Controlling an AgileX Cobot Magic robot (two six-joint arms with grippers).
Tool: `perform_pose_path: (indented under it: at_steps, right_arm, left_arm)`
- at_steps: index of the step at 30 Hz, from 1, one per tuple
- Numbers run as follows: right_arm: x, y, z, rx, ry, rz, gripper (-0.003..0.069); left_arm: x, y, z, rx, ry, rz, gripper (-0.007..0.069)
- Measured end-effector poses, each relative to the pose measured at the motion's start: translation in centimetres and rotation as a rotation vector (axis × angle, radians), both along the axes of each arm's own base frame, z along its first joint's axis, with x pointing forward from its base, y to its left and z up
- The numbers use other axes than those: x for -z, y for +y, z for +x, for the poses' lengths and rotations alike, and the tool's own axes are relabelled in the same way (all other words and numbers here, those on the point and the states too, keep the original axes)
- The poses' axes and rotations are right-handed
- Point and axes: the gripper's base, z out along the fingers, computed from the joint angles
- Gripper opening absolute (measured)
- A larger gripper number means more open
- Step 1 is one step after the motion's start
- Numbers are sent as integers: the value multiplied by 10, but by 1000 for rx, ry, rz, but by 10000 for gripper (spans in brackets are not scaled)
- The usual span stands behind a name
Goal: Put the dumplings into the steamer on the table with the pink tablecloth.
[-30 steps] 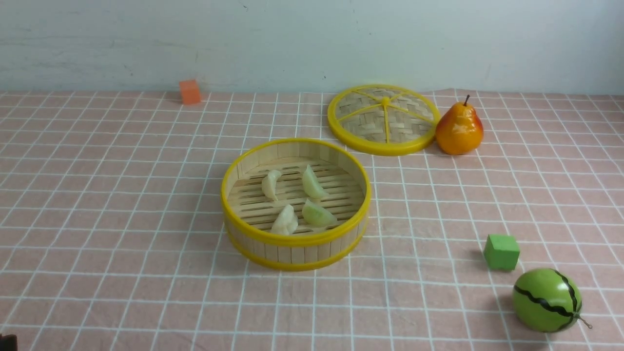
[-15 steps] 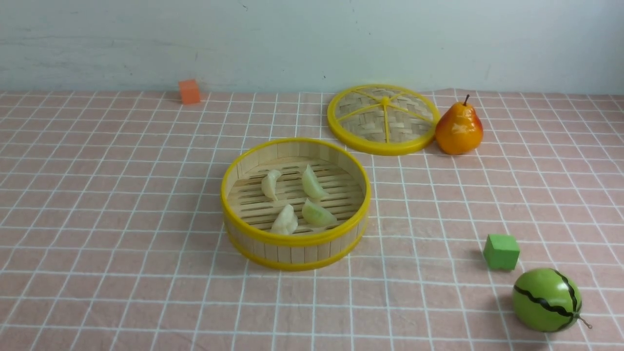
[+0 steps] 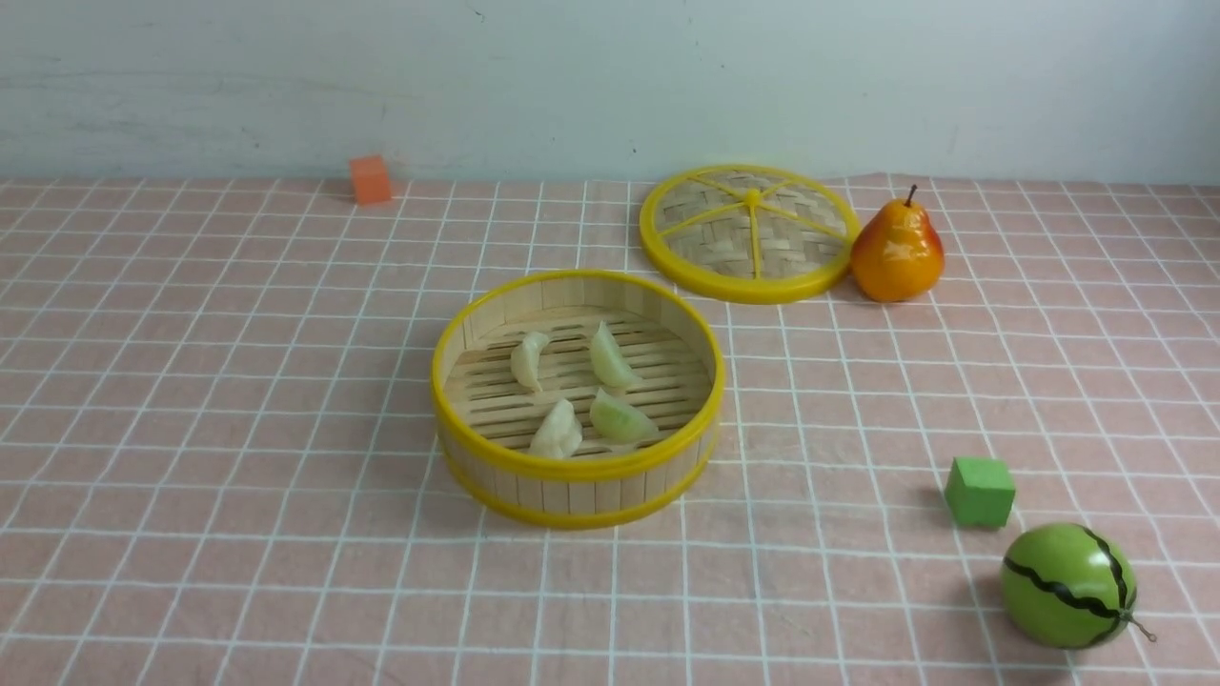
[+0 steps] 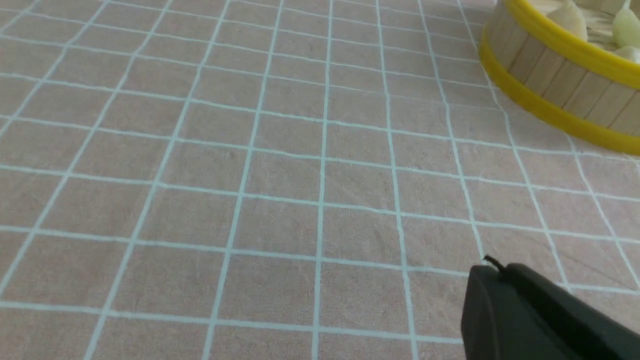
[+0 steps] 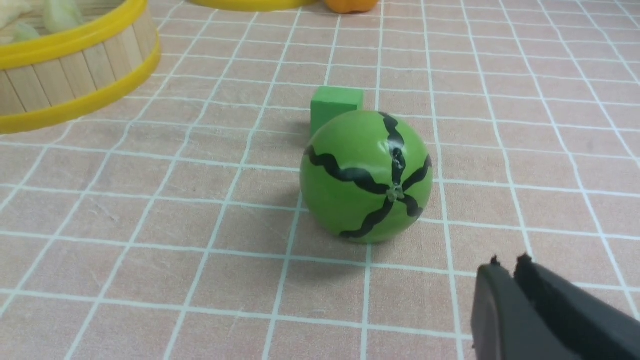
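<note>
The steamer (image 3: 577, 467) stands mid-table on the pink tablecloth (image 3: 238, 381), its yellow rim facing up. Several dumplings lie on its slatted floor: two cream-white ones (image 3: 530, 360) (image 3: 558, 432) and two pale green ones (image 3: 610, 357) (image 3: 620, 417). Neither arm shows in the front view. In its wrist view, my left gripper (image 4: 492, 265) hangs shut and empty over bare cloth, well away from the steamer (image 4: 550, 85). My right gripper (image 5: 509, 262) is shut but for a thin slit, empty, with the steamer (image 5: 65, 75) far off.
The woven lid (image 3: 748, 233) lies at the back, a pear (image 3: 896, 252) touching its right side. An orange cube (image 3: 371, 179) sits by the wall. A green cube (image 3: 980, 492) and a toy watermelon (image 3: 1067, 586) are front right, the watermelon (image 5: 367, 175) just beyond my right gripper.
A dark bit of the left arm at the front view's bottom left corner has gone out of view. The steamer, dumplings and other objects have not moved.
</note>
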Motion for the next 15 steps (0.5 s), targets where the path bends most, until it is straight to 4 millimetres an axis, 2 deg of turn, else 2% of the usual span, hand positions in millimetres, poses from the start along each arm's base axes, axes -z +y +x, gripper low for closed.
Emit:
perform_pose_path:
  at_steps: [15]
  right_arm:
    - [0, 0, 0, 0, 0, 1, 72]
  left_arm:
    - [0, -2, 0, 43, 0, 3, -13]
